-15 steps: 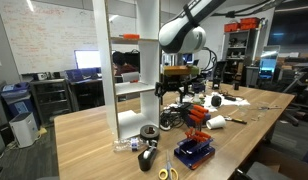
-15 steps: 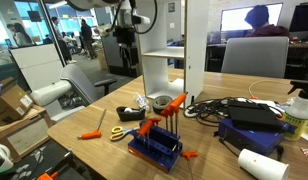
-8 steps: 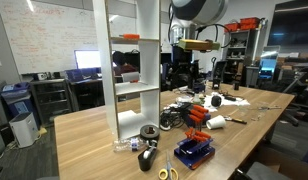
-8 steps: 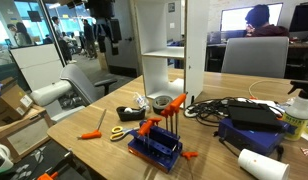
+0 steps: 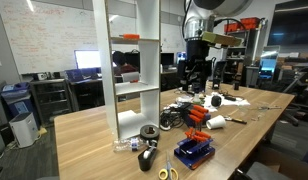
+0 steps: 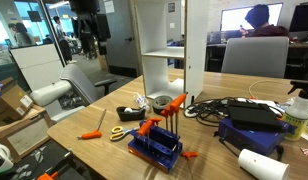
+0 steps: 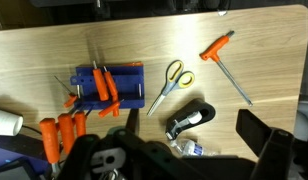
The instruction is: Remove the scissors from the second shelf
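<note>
Wrist view, looking down from high, lets us list the following.

1. Wooden table [image 7: 244, 25], bearing everything below.
2. White rack [image 5: 134, 70], upright on the table in both exterior views.
3. Panda arm [image 5: 209, 15], held well above the table and apart from the rack. We read its gripper [image 6: 91, 50] as spread wide, with nothing between the fingers.
4. Blue tray [image 7: 109, 88], carrying orange-handled tools.
5. Scissors [image 7: 166, 88], with yellow loops, lying flat on the table just beside the tray and off the rack.
6. Orange screwdriver [image 7: 226, 62], lying near the scissors.
</note>
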{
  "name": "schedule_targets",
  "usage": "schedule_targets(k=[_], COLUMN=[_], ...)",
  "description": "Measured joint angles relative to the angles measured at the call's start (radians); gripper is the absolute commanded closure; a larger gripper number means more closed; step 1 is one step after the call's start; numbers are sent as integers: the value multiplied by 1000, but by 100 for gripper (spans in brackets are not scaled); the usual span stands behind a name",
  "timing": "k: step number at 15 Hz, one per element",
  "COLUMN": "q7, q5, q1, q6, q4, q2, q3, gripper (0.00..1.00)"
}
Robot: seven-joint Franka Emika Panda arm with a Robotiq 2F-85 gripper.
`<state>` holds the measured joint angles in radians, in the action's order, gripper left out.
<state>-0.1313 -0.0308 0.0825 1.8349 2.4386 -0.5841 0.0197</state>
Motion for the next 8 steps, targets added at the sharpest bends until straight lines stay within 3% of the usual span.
schedule_targets(k=[8], q7=[24], q5=[0], q1=[0], q6=[-1], q4=[39], q2=[-40], q3=[-3], gripper=[0])
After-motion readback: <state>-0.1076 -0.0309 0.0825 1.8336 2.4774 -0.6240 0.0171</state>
